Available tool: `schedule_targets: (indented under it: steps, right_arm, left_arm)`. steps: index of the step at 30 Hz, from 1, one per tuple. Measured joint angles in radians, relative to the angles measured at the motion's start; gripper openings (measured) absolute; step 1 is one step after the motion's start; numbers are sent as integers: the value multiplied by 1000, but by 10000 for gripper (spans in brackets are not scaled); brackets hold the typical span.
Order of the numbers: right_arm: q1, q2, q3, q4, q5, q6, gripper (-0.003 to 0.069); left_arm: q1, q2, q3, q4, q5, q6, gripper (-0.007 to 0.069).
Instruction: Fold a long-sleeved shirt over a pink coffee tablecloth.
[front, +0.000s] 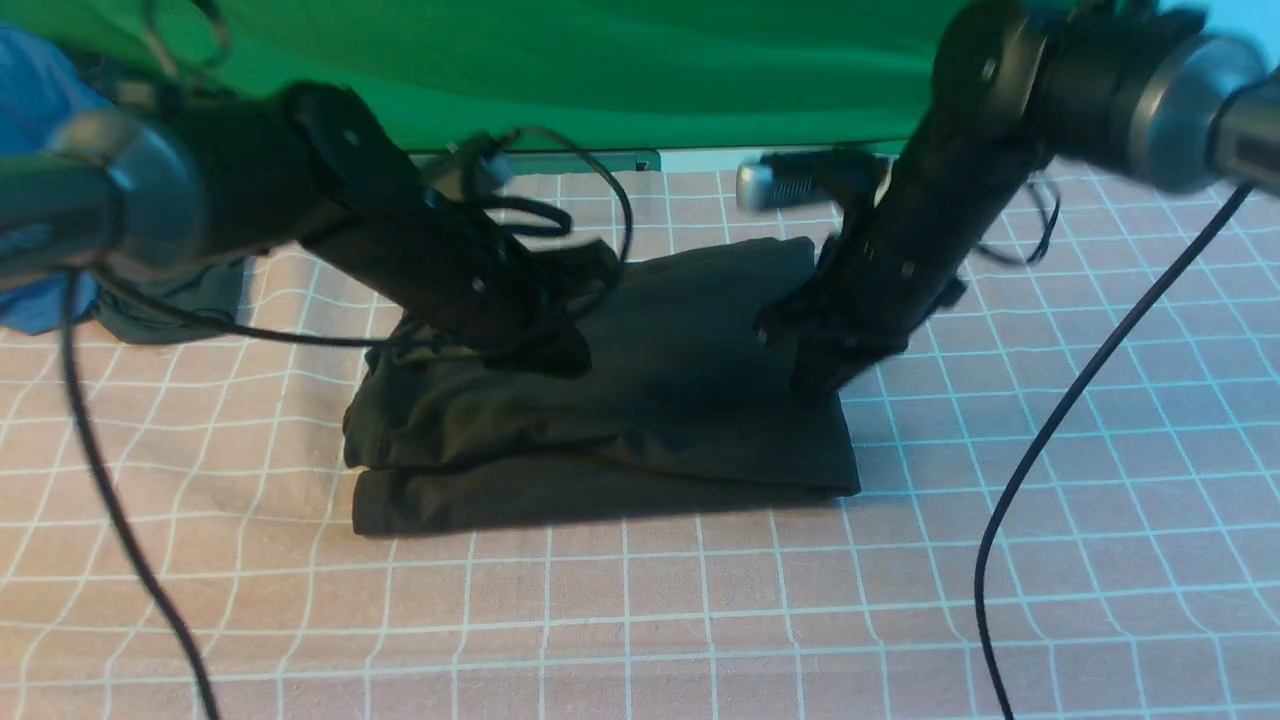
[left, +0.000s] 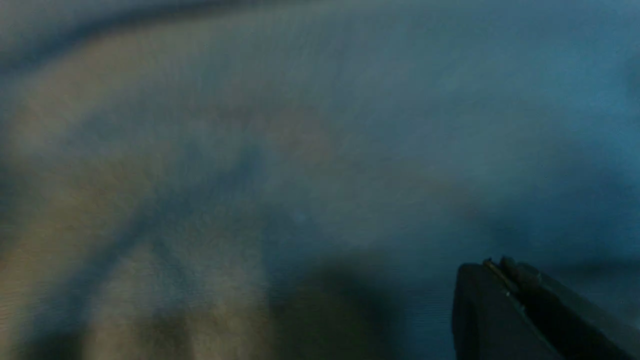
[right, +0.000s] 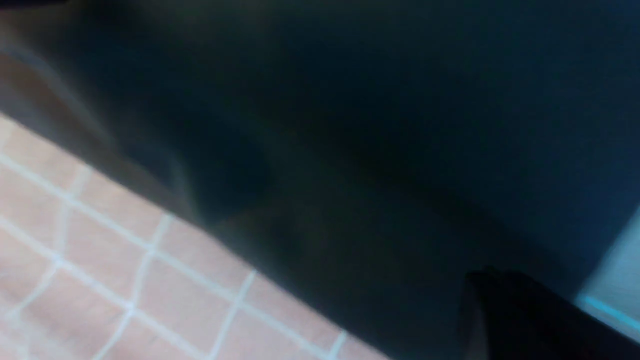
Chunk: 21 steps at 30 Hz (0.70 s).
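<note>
Pink coffee tablecloth (front: 640, 620) with white squares lies closest to you. It is flat and bare on the near side of both grippers, so you have lots of open room there. Black cables (front: 1040, 440) hang down across it, one below each arm.

Your long-sleeved shirt (front: 650, 400) lies folded on the cloth, right under and between the two grippers. Its near edge is straight and shows two layers, one on top of the other. The corner by the right gripper (front: 815, 385) is neat. The end below the left gripper (front: 555, 350) is bunched and wrinkly.

On the outer side of the right gripper the cloth is bare too. On the outer side of the left gripper, well apart, lie a dark grey garment (front: 190, 300) and a blue garment (front: 30, 110). Past both grippers hangs a green backdrop (front: 600, 70).

Your left gripper is squeezed tight, with its tip in the air above the shirt. In the left wrist view its fingers (left: 480, 310) press together with no gap. Your right gripper is squeezed tight as well, tip in the air above the shirt's edge. You cannot tell if either one has cloth pinched inside.
</note>
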<state>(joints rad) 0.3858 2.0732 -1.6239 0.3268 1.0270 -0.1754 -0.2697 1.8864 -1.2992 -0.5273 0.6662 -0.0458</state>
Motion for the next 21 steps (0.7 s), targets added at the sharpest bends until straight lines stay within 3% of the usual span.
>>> schedule_targets:
  steps: [8, 14, 21]
  right_arm:
    - [38, 56, 47, -5, -44, 10, 36]
    - [37, 56, 47, -4, -49, 14, 36]
    - [28, 53, 45, -1, -47, 18, 36]
  left_arm:
    - [-3, 48, 13, 84, 62, -28, 13]
    - [-8, 19, 95, 201, 32, -152, 14]
    - [-8, -64, 133, 265, 33, -166, 14]
